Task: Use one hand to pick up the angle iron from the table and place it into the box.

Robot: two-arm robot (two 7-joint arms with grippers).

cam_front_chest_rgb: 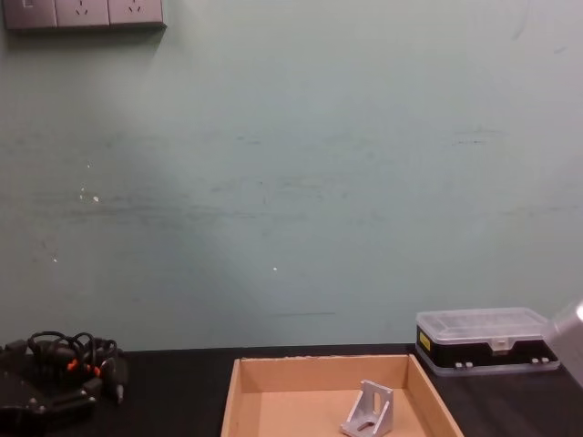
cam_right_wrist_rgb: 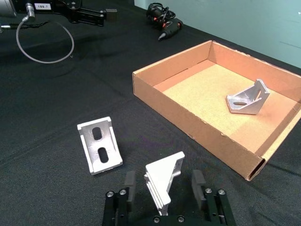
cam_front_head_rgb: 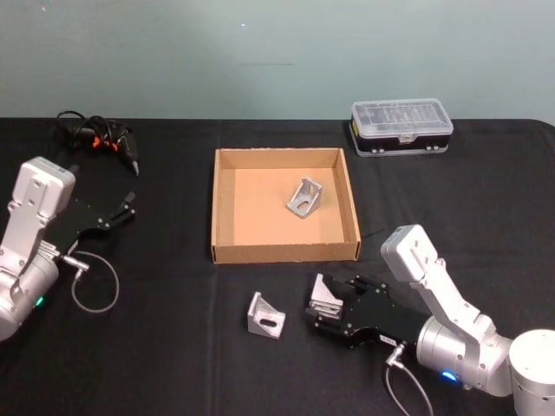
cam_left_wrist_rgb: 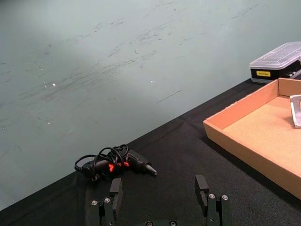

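Presently the right claw (cam_front_head_rgb: 325,305), at 5 o'clock from the box (cam_front_head_rgb: 286,253), straddles an angle iron (cam_right_wrist_rgb: 163,179) on the table (cam_front_head_rgb: 173,347) with jaws apart, evidently aligned to clamp it; the left claw (cam_front_head_rgb: 124,211), also apart, idles at 9 o'clock.

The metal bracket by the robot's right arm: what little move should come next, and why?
Probably close the right end effector on the bracket. It stands on the table between the open fingers with gaps on both sides, so it isn't gripped yet and can't be lifted to the box. The left end effector sits idle at the far left.
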